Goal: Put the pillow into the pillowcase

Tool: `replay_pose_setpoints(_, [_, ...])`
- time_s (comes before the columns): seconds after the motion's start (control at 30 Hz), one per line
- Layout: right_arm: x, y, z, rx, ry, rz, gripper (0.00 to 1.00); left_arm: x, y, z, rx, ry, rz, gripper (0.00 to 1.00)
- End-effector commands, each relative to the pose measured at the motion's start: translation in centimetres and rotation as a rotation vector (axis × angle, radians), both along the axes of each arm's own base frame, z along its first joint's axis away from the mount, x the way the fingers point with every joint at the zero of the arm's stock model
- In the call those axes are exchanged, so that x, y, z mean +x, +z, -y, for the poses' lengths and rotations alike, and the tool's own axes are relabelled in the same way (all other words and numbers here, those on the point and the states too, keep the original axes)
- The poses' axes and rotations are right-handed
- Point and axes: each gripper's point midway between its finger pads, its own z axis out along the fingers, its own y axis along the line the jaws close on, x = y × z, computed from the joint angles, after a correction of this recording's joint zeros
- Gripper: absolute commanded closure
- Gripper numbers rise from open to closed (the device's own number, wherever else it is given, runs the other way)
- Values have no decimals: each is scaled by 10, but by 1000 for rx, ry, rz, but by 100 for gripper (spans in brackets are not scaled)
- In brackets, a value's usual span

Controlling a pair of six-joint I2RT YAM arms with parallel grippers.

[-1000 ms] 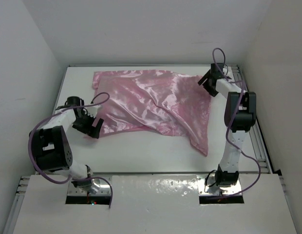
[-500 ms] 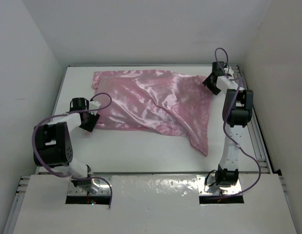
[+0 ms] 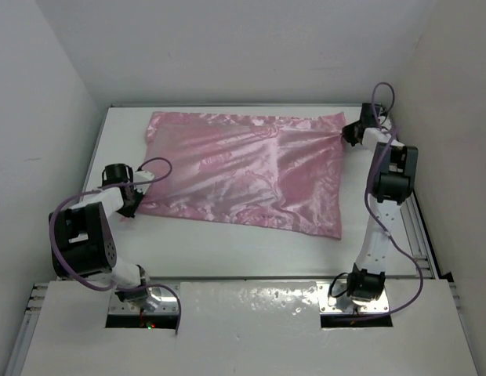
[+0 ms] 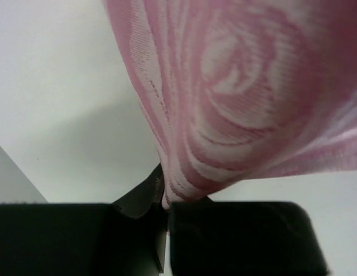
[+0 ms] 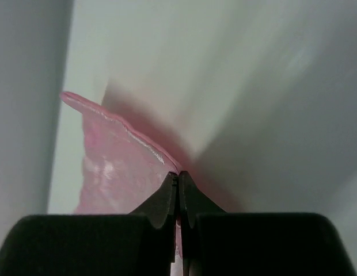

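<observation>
The pink satin pillowcase (image 3: 243, 172) lies spread wide across the white table, pulled fairly flat between the two arms. My left gripper (image 3: 133, 197) is shut on its near left corner; in the left wrist view the patterned fabric (image 4: 242, 98) runs up from the closed jaws. At the far right corner my right gripper (image 3: 346, 133) is shut on the case's edge, and the right wrist view shows the pink fabric (image 5: 118, 167) pinched between the closed fingertips (image 5: 167, 192). The pillow is out of view.
White walls close in the table on the left, back and right. A metal rail (image 3: 419, 227) runs along the table's right edge beside the right arm. Bare white tabletop (image 3: 227, 251) lies between the pillowcase and the arm bases.
Both grippers closed on the pillowcase's corners and drew apart, the left one to the left and the right one to the far right. The crumpled fabric has been stretched out flatter.
</observation>
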Motion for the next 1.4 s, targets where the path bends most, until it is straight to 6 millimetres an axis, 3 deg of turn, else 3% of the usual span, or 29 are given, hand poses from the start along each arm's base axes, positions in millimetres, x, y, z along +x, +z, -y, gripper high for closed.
replay_pose_setpoints(0.0, [47, 56, 22, -2, -68, 205, 100, -14, 5, -14, 73, -36, -59, 100])
replay_pose_setpoints(0.07, [55, 63, 21, -3, -47, 227, 100, -16, 0, -5, 36, -52, -74, 100])
replay_pose_setpoints(0.23, [51, 37, 16, 38, -46, 193, 100, -19, -2, 2, 14, -52, -85, 100])
replay_pose_setpoints(0.3, [52, 35, 14, 38, -34, 189, 83, -20, -3, 3, 8, -56, -92, 100])
replay_pose_setpoints(0.33, [54, 33, 12, 39, -14, 187, 56, -24, -3, 4, 5, -59, -105, 100])
replay_pose_setpoints(0.37, [55, 34, 11, 37, -2, 187, 42, -24, -2, 5, 0, -61, -107, 92])
replay_pose_setpoints(0.43, [52, 31, 11, 8, 28, 159, 26, -26, 1, 9, -25, -66, -122, 69])
replay_pose_setpoints(0.47, [55, 39, 13, -12, 43, 165, 13, -27, 3, 11, -38, -71, -126, 50])
replay_pose_setpoints(0.5, [50, 37, 13, -25, 58, 133, 1, -23, 9, 13, -48, -77, -117, 43])
replay_pose_setpoints(0.53, [50, 46, 14, -67, 95, 132, 1, -25, 12, 21, -90, -93, -125, 36])
replay_pose_setpoints(0.63, [31, 53, 18, -153, 143, 70, 1, -25, 26, 32, -148, -123, -126, 1])
replay_pose_setpoints(0.7, [16, 51, 23, -211, 159, 20, 1, -27, 39, 39, -176, -163, -126, 0])
replay_pose_setpoints(0.73, [2, 41, 22, -224, 167, -26, 1, -28, 44, 41, -182, -171, -128, 0])
replay_pose_setpoints(0.8, [-13, 53, 24, -271, 172, -59, 1, -35, 55, 46, -196, -214, -138, 0])
replay_pose_setpoints(0.83, [-30, 40, 22, -290, 197, -112, 1, -32, 65, 45, -195, -224, -122, 0])
replay_pose_setpoints(0.87, [-37, 54, 19, -313, 207, -109, 1, -31, 72, 46, -201, -235, -111, 0])
replay_pose_setpoints(0.9, [-47, 52, 18, -324, 211, -127, 1, -32, 81, 53, -231, -258, -97, 0])
replay_pose_setpoints(0.93, [-67, 37, 13, -330, 240, -176, 1, -23, 96, 51, -232, -257, -51, 0])
replay_pose_setpoints(0.97, [-75, 54, 10, -348, 252, -150, 1, -17, 107, 55, -261, -261, -1, 0])
replay_pose_setpoints(1.0, [-83, 55, 7, -346, 262, -149, 1, -10, 115, 57, -270, -257, 37, 0])
replay_pose_setpoints(1.03, [-107, 38, 3, -333, 277, -197, 1, -2, 125, 56, -275, -249, 78, 0])
replay_pose_setpoints(1.1, [-139, 38, -5, -316, 301, -212, 1, 15, 135, 55, -286, -192, 156, 0])
replay_pose_setpoints(1.17, [-159, 38, -11, -306, 320, -215, 1, 22, 132, 47, -271, -137, 180, 0])
replay_pose_setpoints(1.2, [-180, 36, -19, -292, 349, -227, 2, 32, 133, 42, -264, -93, 223, 0])
replay_pose_setpoints(1.27, [-203, 31, -28, -284, 375, -247, 3, 33, 122, 33, -242, -31, 221, 8])
replay_pose_setpoints(1.3, [-227, 26, -34, -275, 387, -268, 3, 38, 120, 28, -241, 9, 243, 14])
replay_pose_setpoints(1.33, [-241, 20, -39, -255, 396, -283, 4, 39, 118, 25, -240, 36, 249, 30])
replay_pose_setpoints(1.37, [-255, 16, -41, -242, 390, -294, 5, 44, 113, 20, -242, 74, 262, 36])
